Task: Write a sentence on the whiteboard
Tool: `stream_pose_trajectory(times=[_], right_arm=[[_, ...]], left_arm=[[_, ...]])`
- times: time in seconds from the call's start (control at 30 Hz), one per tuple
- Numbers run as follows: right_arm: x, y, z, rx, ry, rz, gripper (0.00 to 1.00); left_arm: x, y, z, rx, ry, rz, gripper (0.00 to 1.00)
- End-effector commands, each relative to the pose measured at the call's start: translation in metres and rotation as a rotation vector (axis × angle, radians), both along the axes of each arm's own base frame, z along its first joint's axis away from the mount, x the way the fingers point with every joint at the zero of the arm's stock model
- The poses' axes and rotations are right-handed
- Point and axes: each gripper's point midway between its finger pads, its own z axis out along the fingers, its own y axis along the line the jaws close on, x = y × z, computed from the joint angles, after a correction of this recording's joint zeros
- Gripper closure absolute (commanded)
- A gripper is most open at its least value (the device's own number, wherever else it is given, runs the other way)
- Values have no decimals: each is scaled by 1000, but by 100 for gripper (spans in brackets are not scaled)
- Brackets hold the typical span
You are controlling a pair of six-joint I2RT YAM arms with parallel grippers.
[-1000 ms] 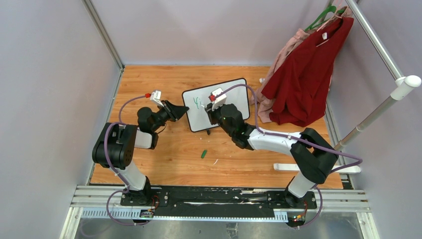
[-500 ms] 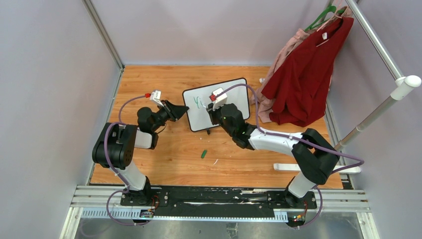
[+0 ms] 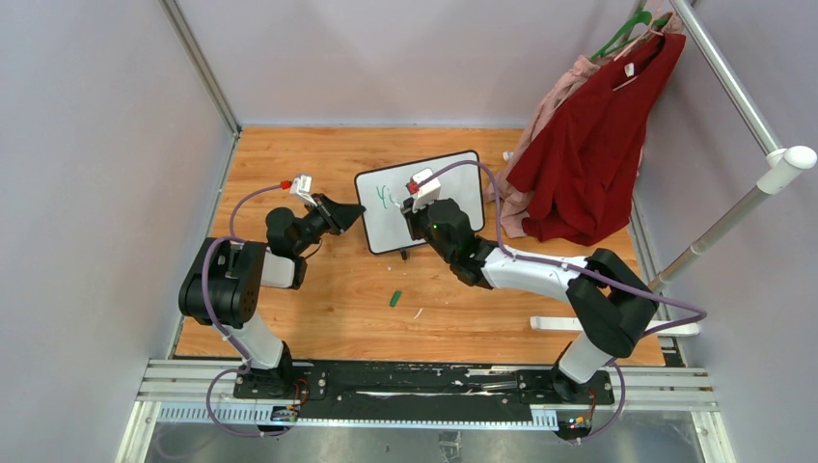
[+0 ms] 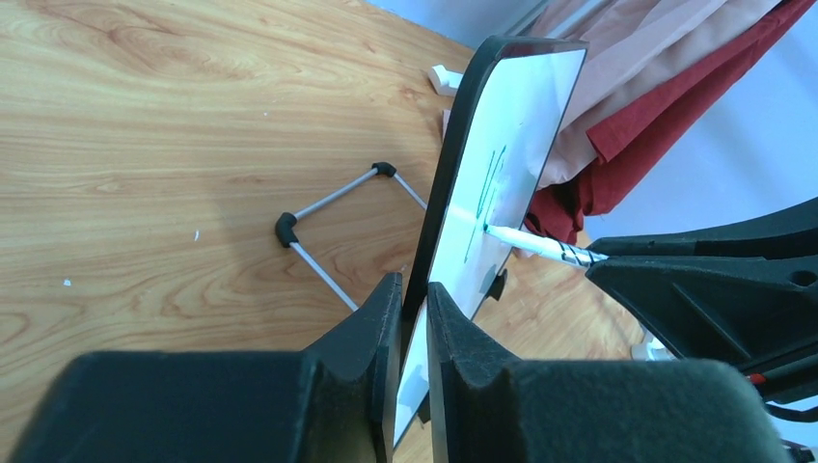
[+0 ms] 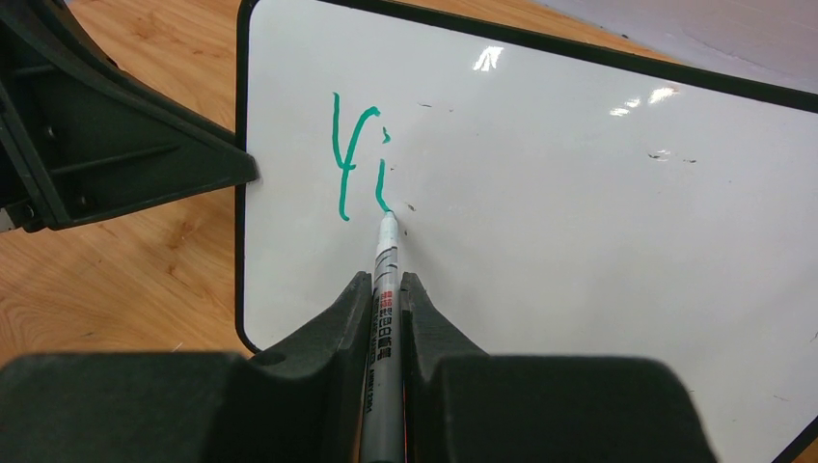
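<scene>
Toward the back middle of the wooden table (image 3: 318, 299), the whiteboard (image 3: 461, 188) stands propped up, leaning back a bit, with its long side running left to right. The left gripper (image 4: 413, 289) is pinching the board's left edge, one finger on the front face and one on the back, with the black frame squeezed between them. From the left wrist cam you can see a thin wire stand (image 4: 333, 227) with black corner pieces sitting on the wood behind the board.

The right gripper (image 5: 386, 289) is clamped on a marker (image 5: 388, 246), a white barrel with print on it that pokes forward between the fingers. Its tip is touching the white surface in the upper left part of the board. As for the sentence (image 5: 359, 154), so far it's just a green "Y" shape and a short curved stroke right next to it with a small green mark above, and the tip sits at the bottom of that stroke. The rest of the board is plain white with a few tiny specks and some glare.

On the wood closer to the arm bases there's a small green thing (image 3: 395, 298), probably the marker cap, but it's too tiny to be sure. Off to the right a red garment (image 3: 588, 145) hangs from a white rail (image 3: 733, 87) with a pink one (image 3: 540, 116) behind it, both drooping down just beside the board's right end. A little white bit (image 3: 507, 155) lies on the table near the board's far right corner
</scene>
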Motion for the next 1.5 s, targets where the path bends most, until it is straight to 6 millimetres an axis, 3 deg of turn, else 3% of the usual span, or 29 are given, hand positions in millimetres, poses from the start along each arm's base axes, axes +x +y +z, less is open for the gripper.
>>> stream_pose_trajectory(times=[0.0, 0.3, 0.67, 1.03, 1.47], right_arm=[[16, -19, 14, -5, -30, -83, 100], [16, -23, 15, -10, -36, -100, 100], [20, -22, 20, 0, -47, -104, 100], [25, -10, 31, 18, -60, -79, 100], [18, 8, 27, 31, -39, 0, 100]], left_arm=[[-8, -5, 17, -7, -71, -36, 84], [-10, -7, 15, -7, -72, -52, 100], [-14, -12, 16, -7, -87, -73, 100], [-14, -13, 14, -2, -83, -76, 100], [-12, -13, 13, -2, -82, -74, 100]])
